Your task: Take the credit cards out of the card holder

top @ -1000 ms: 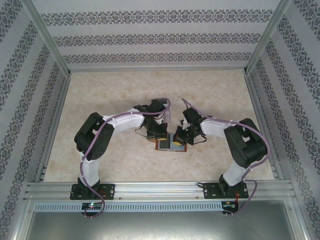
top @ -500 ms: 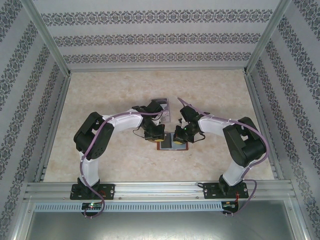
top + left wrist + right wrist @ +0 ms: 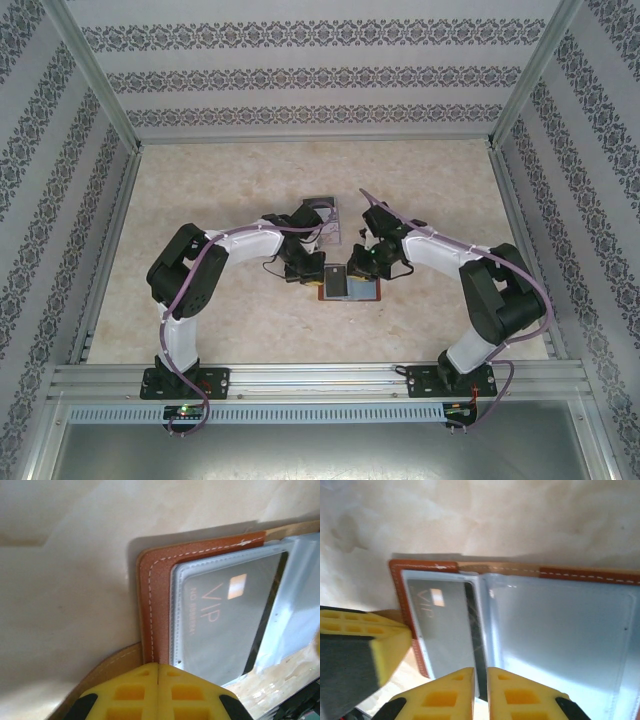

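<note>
1. Since a second ago, the right arm's elbow has swung out to the right and its wrist has lifted off the card holder [image 3: 350, 286], baring more of it. The left arm has shifted too, uncovering a clear tray [image 3: 320, 200] behind it.
2. I see the card holder lying open and flat on the surface [image 3: 220, 200], between the two wrists.
3. My left pincer [image 3: 158, 667] has its yellow fingers pressed together with no gap, tips at the holder's stitched leather edge.
4. My right pincer [image 3: 481, 672] is spread by only a narrow slit, and the card's dark edge lines up with that slit.
5. A grey credit card [image 3: 220, 615] printed VIP sits in the blue-grey pocket on the half nearest the left pincer.
</note>
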Robot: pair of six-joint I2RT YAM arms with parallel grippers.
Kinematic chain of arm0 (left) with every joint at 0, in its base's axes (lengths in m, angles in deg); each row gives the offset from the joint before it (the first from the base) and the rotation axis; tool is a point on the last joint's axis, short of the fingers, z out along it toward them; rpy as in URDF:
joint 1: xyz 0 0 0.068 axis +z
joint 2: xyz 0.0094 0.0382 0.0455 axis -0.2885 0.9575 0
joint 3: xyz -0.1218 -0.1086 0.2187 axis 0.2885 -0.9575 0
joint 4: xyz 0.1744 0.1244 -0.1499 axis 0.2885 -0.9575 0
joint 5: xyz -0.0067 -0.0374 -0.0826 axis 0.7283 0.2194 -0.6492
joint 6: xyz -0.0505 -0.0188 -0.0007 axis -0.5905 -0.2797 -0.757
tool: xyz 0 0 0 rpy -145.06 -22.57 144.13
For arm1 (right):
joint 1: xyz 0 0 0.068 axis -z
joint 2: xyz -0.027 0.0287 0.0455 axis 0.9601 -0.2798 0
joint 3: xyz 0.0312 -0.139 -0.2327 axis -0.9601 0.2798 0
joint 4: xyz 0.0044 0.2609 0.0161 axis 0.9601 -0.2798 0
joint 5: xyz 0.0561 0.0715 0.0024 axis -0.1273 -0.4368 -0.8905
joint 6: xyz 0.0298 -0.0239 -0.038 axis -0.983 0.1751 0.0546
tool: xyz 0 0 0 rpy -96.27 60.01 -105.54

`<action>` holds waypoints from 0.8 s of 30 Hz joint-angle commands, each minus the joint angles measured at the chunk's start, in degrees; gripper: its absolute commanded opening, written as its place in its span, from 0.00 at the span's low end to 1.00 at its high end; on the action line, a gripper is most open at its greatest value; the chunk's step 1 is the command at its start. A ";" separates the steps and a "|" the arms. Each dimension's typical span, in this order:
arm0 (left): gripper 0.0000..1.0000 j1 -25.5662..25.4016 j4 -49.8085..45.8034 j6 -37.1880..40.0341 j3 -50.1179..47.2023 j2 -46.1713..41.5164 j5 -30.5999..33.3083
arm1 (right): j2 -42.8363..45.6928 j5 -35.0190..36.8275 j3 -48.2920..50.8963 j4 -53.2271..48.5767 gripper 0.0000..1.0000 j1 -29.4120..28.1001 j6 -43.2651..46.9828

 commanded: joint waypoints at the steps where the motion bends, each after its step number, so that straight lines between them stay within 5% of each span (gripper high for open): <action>1: 0.00 0.81 -0.65 0.83 -1.35 -1.04 0.55 | 0.37 -1.45 -2.11 -0.55 0.17 -1.39 -0.97; 24: 0.00 -0.38 4.24 -2.45 1.69 1.04 -4.26 | -6.80 -0.39 -3.88 0.55 0.18 -3.34 -0.38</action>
